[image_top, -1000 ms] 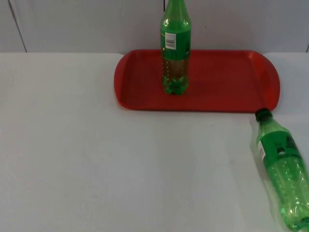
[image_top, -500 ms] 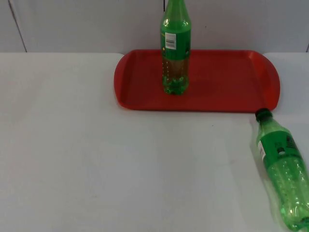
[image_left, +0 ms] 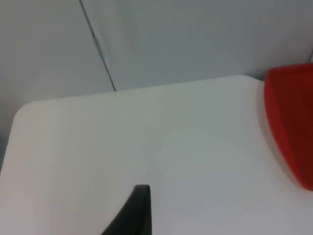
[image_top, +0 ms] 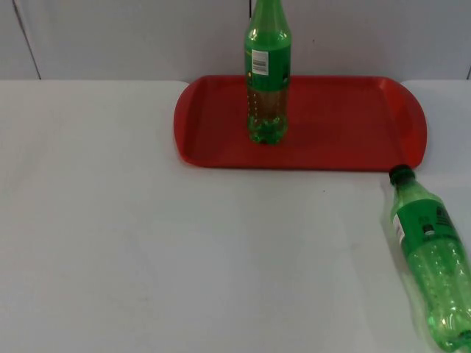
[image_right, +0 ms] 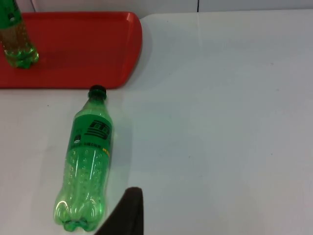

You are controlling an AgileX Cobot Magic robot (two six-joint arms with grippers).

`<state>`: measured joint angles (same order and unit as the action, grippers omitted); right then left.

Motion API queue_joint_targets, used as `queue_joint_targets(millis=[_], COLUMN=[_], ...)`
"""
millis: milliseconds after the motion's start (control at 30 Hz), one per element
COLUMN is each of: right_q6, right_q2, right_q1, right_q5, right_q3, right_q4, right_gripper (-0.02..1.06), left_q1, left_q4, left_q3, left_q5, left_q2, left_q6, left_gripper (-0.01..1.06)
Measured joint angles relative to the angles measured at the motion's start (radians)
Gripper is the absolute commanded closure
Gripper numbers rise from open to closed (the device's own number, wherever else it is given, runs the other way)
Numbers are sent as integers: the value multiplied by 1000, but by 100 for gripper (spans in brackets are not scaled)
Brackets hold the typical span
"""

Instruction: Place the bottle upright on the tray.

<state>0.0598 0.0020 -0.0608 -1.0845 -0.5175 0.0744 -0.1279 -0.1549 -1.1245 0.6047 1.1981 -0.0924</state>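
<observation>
One bottle (image_top: 267, 73) stands upright on the red tray (image_top: 346, 125), toward its 9 o'clock half. A second bottle (image_top: 434, 261) lies on its side on the bench (image_top: 147, 243), off the tray's 5 o'clock corner, cap (image_top: 401, 175) pointing at about 11 o'clock and close to the tray rim without clearly touching it. That one looks like the step in hand.

The right pincer (image_right: 128, 210) hangs above the bench just beside the lying bottle's (image_right: 87, 166) base; with one fingertip in sight, I cannot tell whether it is apart or together. The left pincer (image_left: 139, 210) waits over bare bench at the tray's (image_left: 293, 132) 9 o'clock side; its state cannot be told either.

To do this well, I would judge that the right arm should close across the labelled middle of the body, fingers square to the bottle's long axis, since a round bottle will likely roll if pushed off-centre. Once lifted, turn it cap-up before crossing the rim, then set it on the open 3 o'clock half, well apart from the standing bottle. Release only when the base sits flat.

The bench is plain white and smooth, so it likely offers little grip. A grey partition wall (image_top: 132, 37) closes it at 12 o'clock, just behind the tray.
</observation>
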Motion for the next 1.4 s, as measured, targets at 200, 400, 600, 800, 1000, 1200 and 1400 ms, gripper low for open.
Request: queue_joint_targets(millis=[200, 400, 600, 800, 1000, 1200, 1400], right_q6=[0, 0, 0, 0, 0, 0, 0], right_q2=[0, 0, 0, 0, 0, 0, 0], right_q1=[0, 0, 0, 0, 0, 0, 0], right_q5=[0, 0, 0, 0, 0, 0, 0], right_q3=[0, 0, 0, 0, 0, 0, 0], right_q4=[0, 0, 0, 0, 0, 0, 0], right_gripper=[0, 0, 0, 0, 0, 0, 0], left_q1=[0, 0, 0, 0, 0, 0, 0], left_q4=[32, 39, 54, 89, 144, 174, 218], left_q3=[77, 180, 241, 331, 412, 486, 583], left_q5=[-2, -4, -6, -8, -6, 10, 12], left_q2=[-101, -199, -281, -414, -556, -693, -864], left_q6=[25, 25, 26, 28, 33, 41, 61], left_gripper=[0, 0, 0, 0, 0, 0, 0])
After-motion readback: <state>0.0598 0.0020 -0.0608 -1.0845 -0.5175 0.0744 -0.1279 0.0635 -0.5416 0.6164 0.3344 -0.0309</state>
